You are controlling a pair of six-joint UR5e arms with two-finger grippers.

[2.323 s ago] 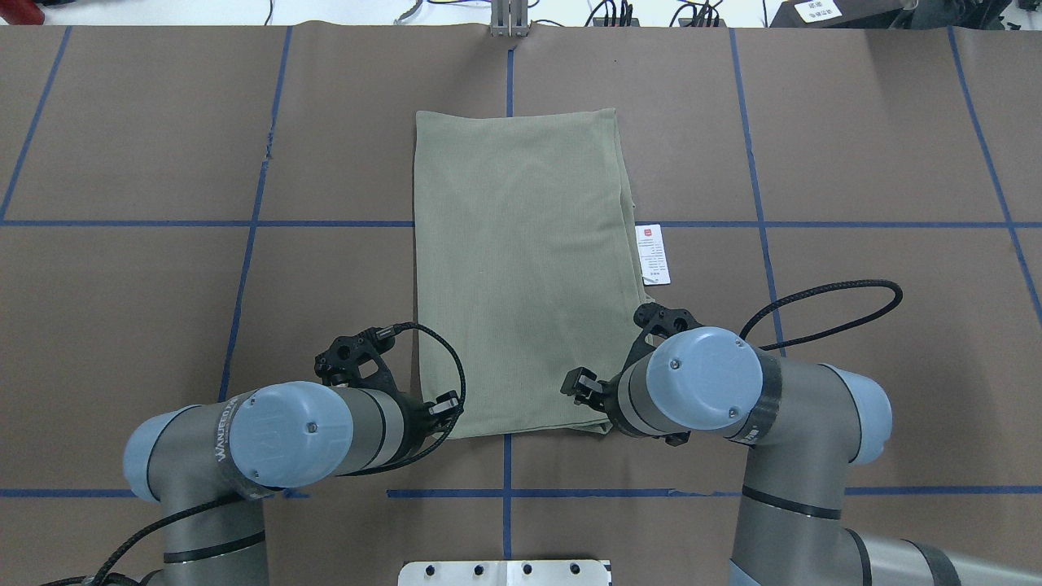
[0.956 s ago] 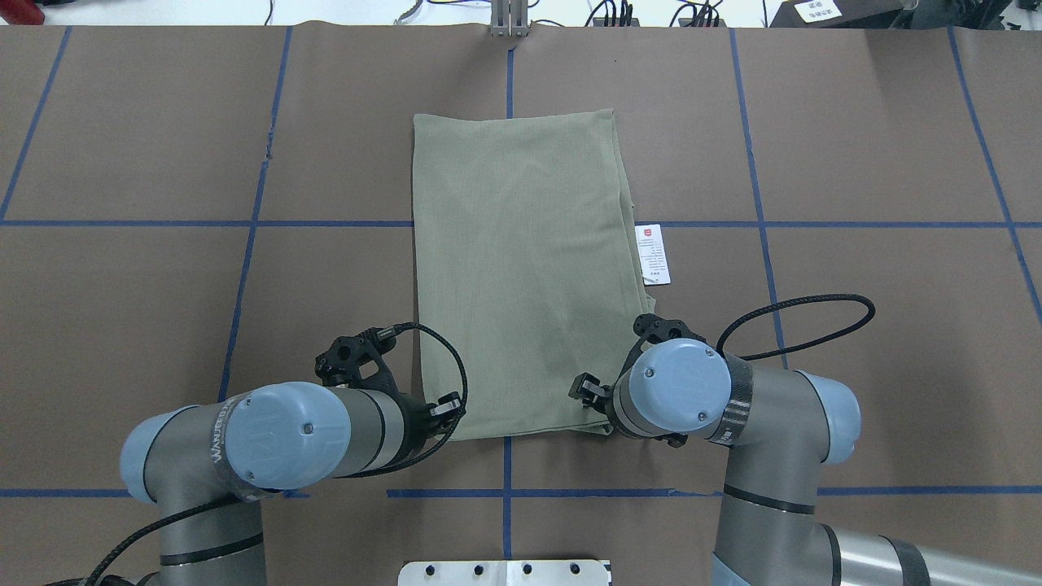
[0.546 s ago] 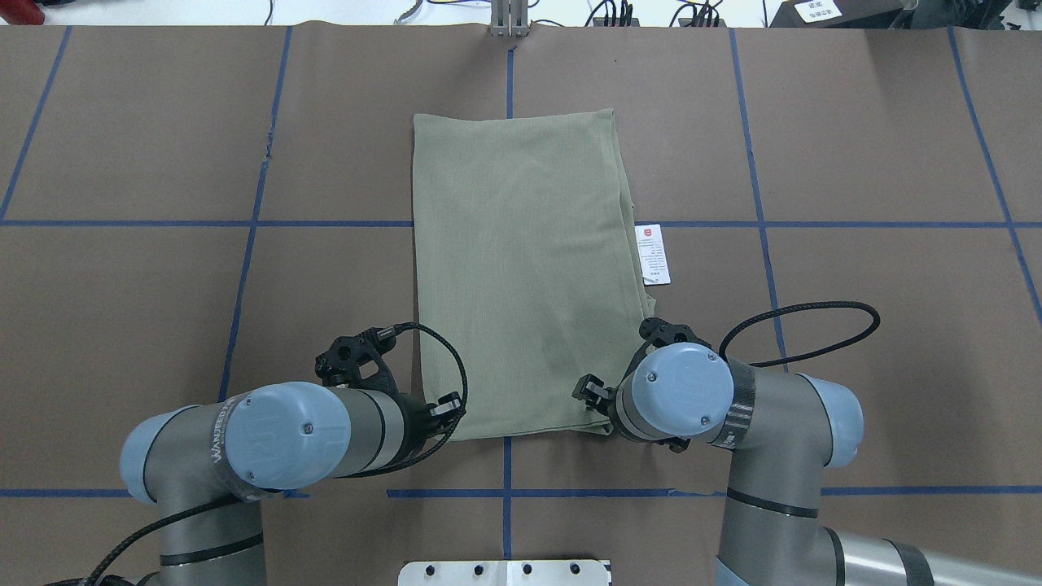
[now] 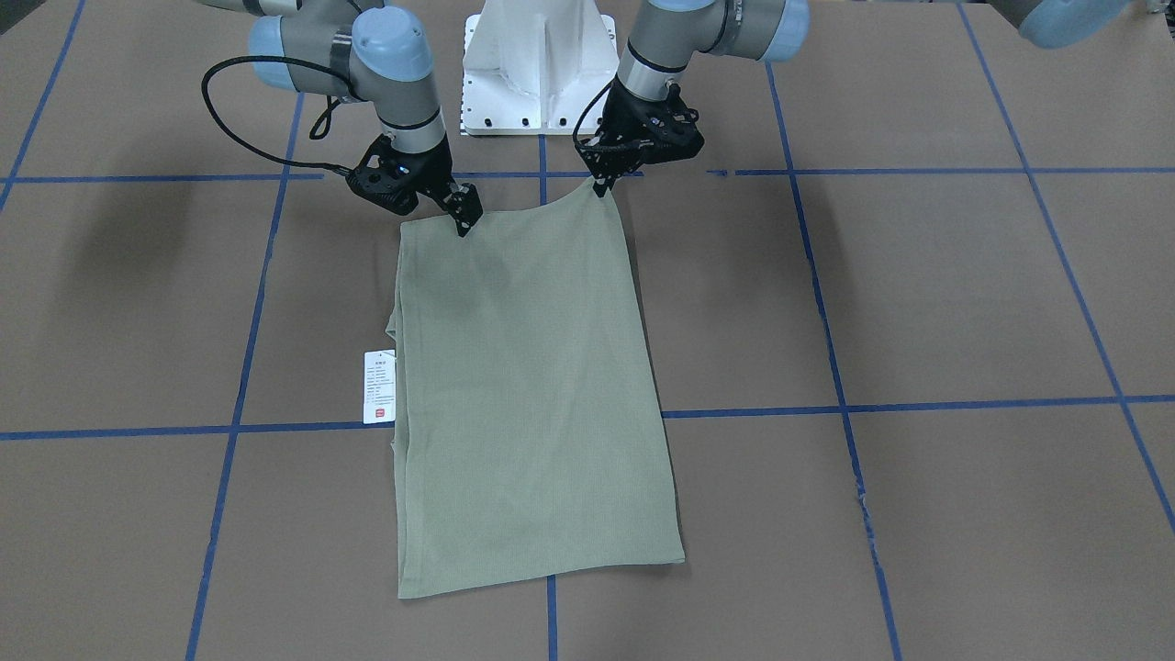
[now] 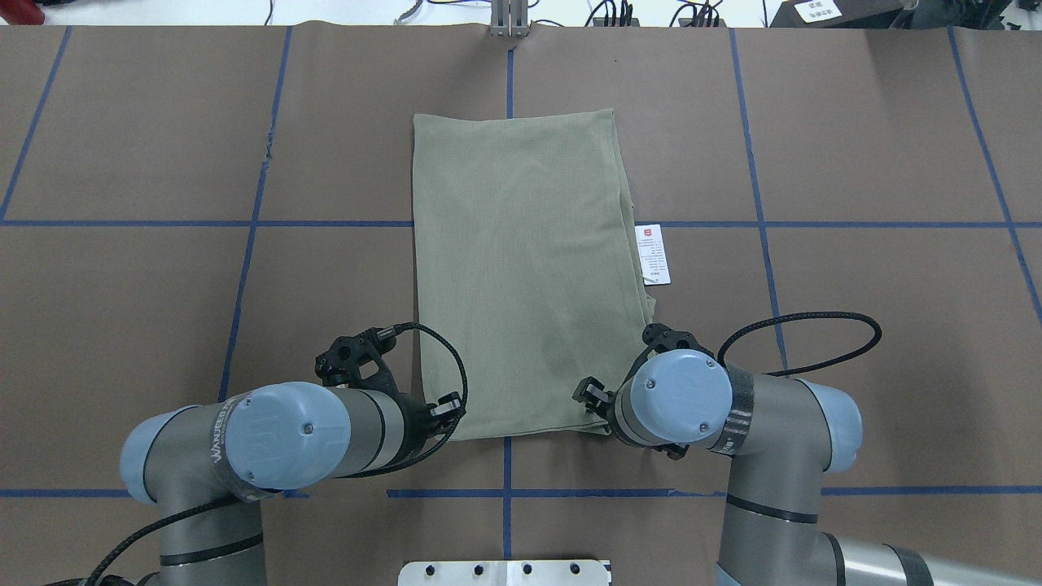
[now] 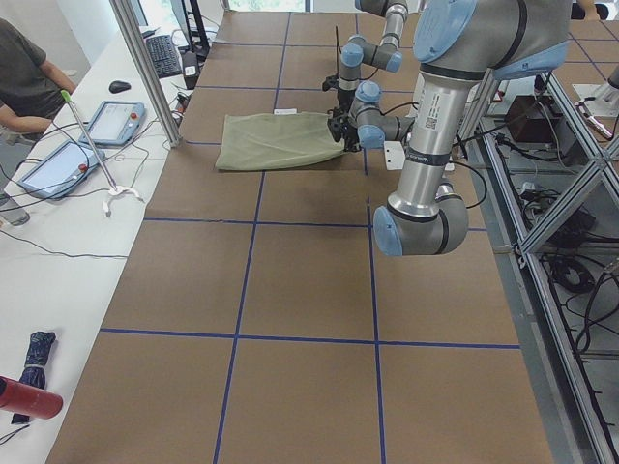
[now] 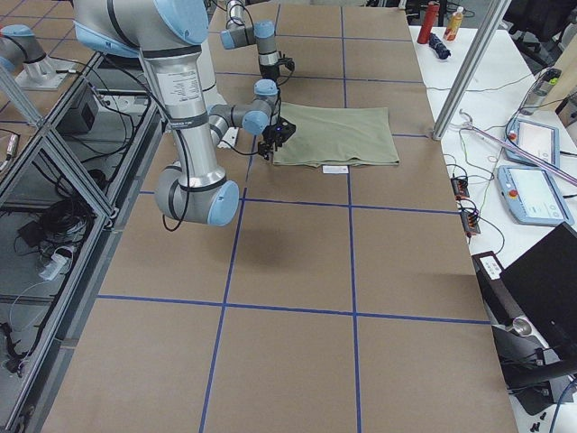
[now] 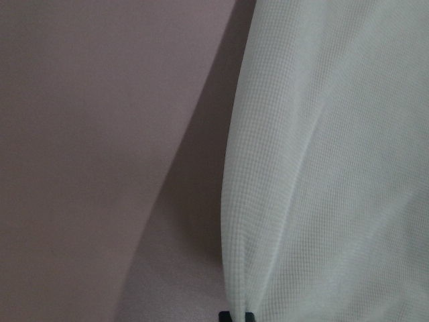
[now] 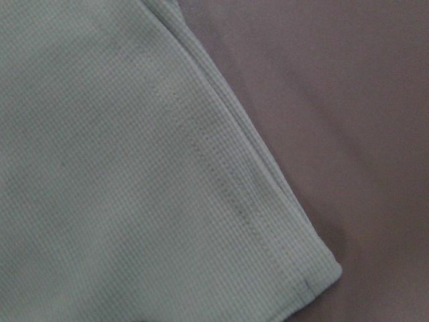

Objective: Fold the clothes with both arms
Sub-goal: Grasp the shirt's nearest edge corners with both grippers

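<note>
Shirt corner pinched in left gripper

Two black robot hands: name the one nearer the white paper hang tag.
The right hand, at the pale sage-green knit shirt's corner on the edge where the white paper hang tag pokes out; the left hand is at the other corner.

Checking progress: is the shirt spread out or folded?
Folded: the shirt lies as a narrow rectangle, sleeves hidden, layers stacked along one edge.
</note>
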